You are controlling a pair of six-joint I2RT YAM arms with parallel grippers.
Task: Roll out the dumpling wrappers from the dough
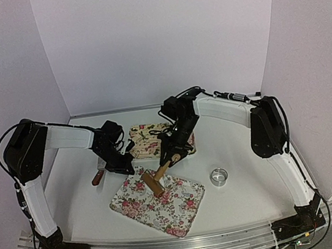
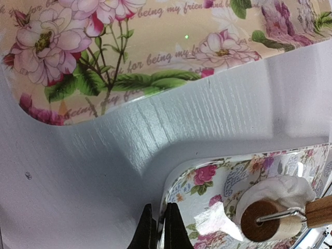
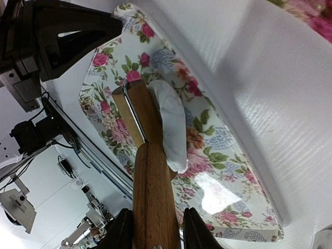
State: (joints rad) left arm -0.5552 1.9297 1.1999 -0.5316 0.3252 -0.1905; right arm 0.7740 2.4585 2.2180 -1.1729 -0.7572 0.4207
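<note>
Now | wooden roller on soft white dough | glossy flowered tray

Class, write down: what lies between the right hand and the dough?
The rolling pin's wooden handle: the right hand grips it, and dough sits against its roller end. The right wrist view shows it.

White dough, flattened, against roller

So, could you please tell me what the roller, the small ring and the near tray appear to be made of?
Roller: wood, by its brown grain, smooth satin finish. Small ring: probably polished metal, silvery and shiny. Near tray: glossy floral print with glare; perhaps melamine or plastic, uncertain.
</note>
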